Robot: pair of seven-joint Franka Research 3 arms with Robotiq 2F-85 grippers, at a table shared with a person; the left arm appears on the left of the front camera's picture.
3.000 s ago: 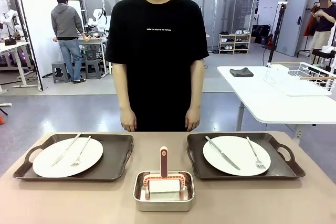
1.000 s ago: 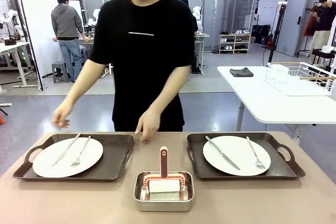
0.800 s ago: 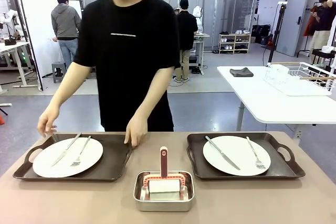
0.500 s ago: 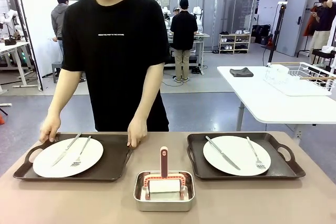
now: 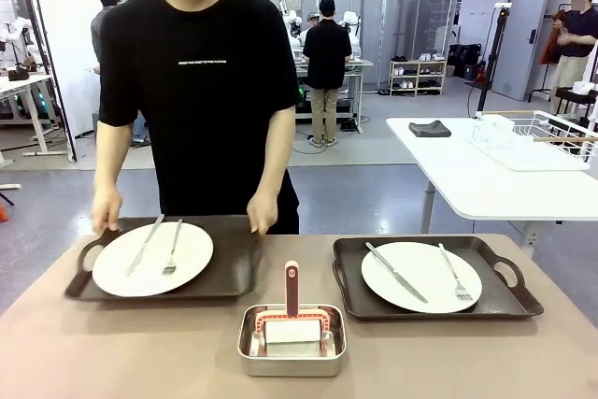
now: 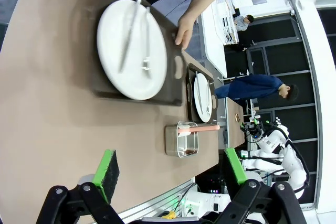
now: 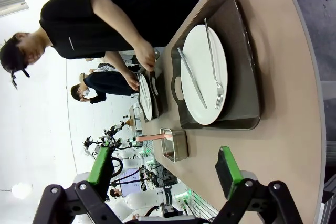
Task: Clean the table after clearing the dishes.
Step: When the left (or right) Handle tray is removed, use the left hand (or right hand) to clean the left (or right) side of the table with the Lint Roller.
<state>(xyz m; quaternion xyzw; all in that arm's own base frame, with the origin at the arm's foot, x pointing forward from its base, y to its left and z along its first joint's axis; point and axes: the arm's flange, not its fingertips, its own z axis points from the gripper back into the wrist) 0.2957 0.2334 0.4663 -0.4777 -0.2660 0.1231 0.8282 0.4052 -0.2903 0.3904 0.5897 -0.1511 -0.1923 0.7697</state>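
Now, left claw and right claw wide, two trays each with dishes, pan with roller

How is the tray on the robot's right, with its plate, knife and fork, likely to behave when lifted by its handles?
The tray looks rigid, so it should probably lift flat. The plate rests loose on it and may slide if tilted. The knife and fork lie unsecured on the smooth plate and could well slip off.
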